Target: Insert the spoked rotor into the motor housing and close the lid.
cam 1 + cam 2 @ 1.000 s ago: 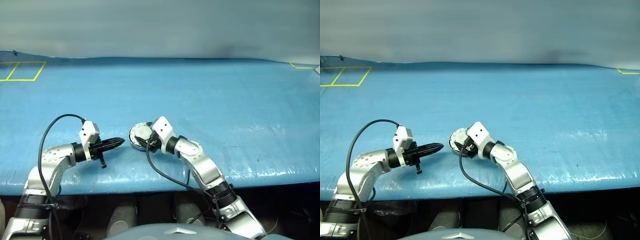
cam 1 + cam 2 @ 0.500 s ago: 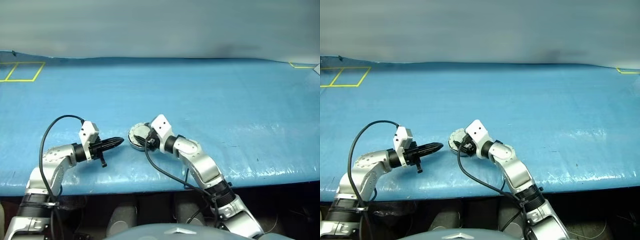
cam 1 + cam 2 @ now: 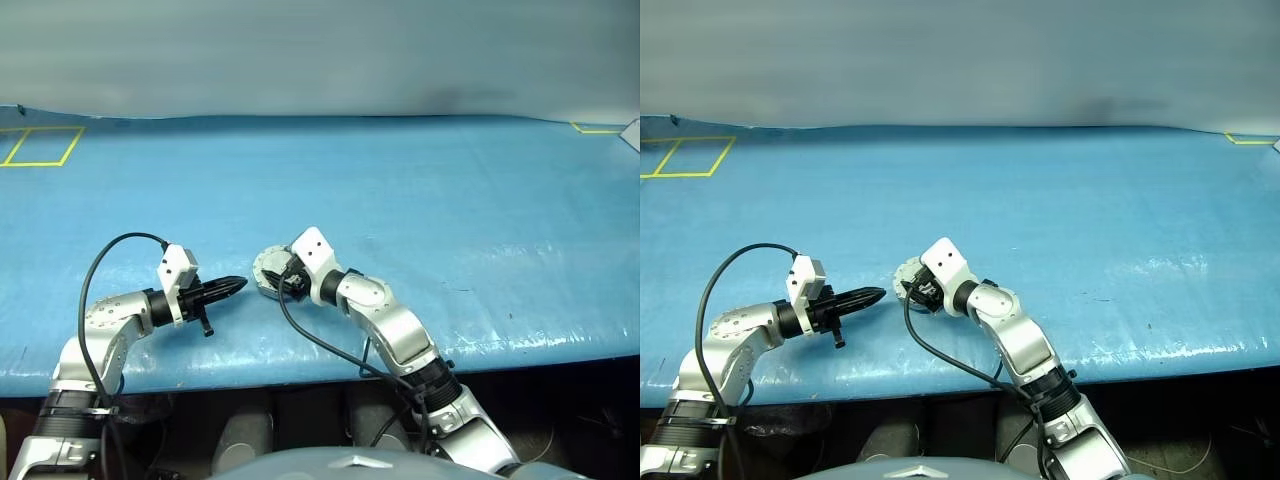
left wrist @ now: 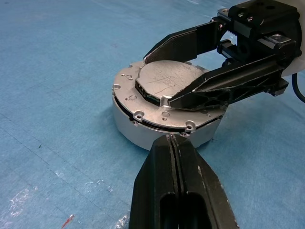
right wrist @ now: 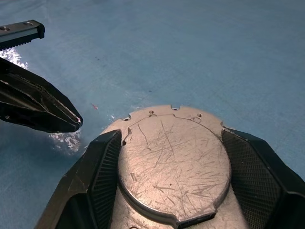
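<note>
**Lid down on the housing, right jaws spread around it**

While the near edge of the desk (image 3: pixel 520 340) carries only blue sheeting, the two arms reach in over it toward one small round unit a little way in from that edge. The motor housing (image 4: pixel 143 136) sits flat on the blue surface as a shallow silver puck, and the lid (image 4: pixel 164 93) lies shut on top of it, its plain scratched outer face up, so whatever is inside cannot be seen. No readable writing or label shows on the metal.

The left gripper (image 4: pixel 174 143) has its jaws pressed together and holds nothing; its pointed tip sits just beside the near rim of the housing, aimed at it, and whether it touches cannot be told. The right gripper (image 5: pixel 167 167) has its jaws spread wide, one finger on each side of the raised disc on the lid, lying over the top face, close against it.

Farther back the desk runs bare and blue, with yellow tape outlines (image 3: pixel 40 145) at the far left corner and another at the far right.
</note>
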{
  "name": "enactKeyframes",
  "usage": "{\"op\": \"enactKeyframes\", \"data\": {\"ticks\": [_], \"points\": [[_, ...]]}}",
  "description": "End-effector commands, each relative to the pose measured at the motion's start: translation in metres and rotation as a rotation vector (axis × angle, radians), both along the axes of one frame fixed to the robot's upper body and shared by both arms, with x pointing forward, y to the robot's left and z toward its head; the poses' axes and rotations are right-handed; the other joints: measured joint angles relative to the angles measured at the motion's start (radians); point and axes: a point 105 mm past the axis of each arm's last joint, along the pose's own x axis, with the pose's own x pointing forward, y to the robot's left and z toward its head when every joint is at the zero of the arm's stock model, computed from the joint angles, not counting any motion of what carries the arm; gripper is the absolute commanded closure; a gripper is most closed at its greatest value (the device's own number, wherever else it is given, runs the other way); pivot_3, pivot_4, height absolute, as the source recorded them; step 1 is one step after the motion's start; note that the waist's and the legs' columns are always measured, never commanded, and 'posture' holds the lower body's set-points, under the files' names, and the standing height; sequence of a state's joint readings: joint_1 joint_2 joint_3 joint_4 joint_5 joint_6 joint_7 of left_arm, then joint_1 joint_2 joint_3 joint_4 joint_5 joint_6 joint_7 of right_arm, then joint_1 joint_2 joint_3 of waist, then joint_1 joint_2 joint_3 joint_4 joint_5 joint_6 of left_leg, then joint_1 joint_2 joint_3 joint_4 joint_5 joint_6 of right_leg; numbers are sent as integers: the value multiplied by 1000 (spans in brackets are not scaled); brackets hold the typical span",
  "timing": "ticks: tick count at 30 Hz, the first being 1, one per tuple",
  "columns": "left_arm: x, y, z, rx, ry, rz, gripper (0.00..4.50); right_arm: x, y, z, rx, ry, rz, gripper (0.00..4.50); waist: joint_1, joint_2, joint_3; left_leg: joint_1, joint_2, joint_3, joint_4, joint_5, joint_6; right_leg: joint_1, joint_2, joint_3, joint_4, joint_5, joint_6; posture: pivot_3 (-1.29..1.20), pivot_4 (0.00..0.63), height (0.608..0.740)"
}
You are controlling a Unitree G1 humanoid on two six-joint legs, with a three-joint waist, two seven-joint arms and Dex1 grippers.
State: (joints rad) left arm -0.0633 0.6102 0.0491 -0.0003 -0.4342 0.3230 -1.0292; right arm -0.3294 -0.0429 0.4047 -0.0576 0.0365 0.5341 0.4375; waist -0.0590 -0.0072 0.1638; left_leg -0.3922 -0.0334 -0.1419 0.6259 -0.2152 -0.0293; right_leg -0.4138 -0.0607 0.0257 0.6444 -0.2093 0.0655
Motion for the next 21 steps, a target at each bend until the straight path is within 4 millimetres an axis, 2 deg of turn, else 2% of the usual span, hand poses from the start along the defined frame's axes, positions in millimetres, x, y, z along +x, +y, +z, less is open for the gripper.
{"op": "enactKeyframes", "data": {"ticks": [1, 11, 21], "points": [[1, 0, 3, -1, -24, 0, 4500, 1, 3, 10, 8, -38, -5, 1485, 0, 0, 0, 0, 0, 0, 0, 0, 0, 0, 0, 0, 0, 0, 0, 0, 150, 740], [3, 2, 3, 4, -25, 10, 4500, 2, 0, -11, -75, -8, -49, 1485, -1, 0, 0, 1, 0, 0, 0, 0, 0, 0, 0, 0, 0, 0, 0, 0, 150, 740], [3, 3, 3, 9, -26, 17, 4500, 3, 0, -12, -84, -10, -66, 1485, -1, 0, 0, 1, 0, 0, 0, 0, 0, 0, 0, 0, 0, 0, 0, 0, 150, 740]]}}
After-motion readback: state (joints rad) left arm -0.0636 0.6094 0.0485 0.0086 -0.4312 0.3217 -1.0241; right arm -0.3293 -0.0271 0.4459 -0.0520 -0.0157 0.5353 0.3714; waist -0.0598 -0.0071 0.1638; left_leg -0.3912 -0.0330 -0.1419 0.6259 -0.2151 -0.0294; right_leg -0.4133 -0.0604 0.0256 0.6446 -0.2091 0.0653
